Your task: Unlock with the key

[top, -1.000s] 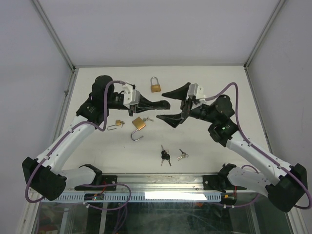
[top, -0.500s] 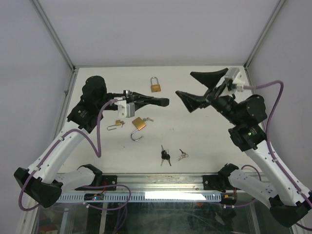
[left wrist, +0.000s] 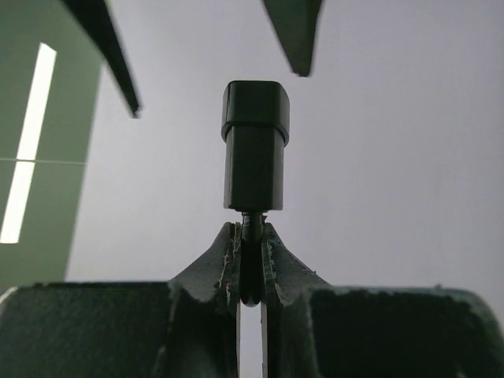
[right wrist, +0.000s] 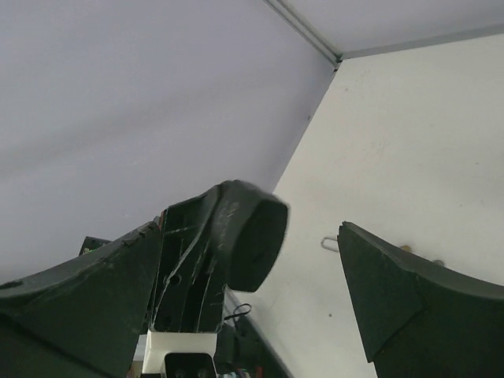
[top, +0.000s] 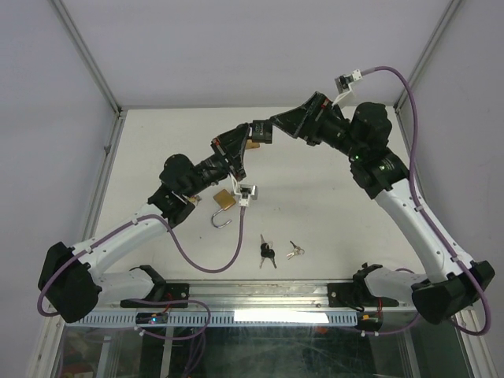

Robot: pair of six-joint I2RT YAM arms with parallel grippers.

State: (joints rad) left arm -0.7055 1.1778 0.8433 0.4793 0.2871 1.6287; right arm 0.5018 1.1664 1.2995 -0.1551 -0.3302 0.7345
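- While the left gripper point(left wrist: 250, 236) hangs in the air above the table point(top: 339, 228), its jaws are pinched almost together on the shackle of a black padlock
- The padlock's long axis runs in line with the fingers, and its black body points outward, away from the wrist and toward the right gripper point(top: 277, 126)
- The right gripper's jaws are spread wide with nothing in them, and its two fingertips flank the padlock's body without touching it
- A brass padlock point(top: 224, 199) lies on the table beneath the left arm, its shackle swung out toward the near edge
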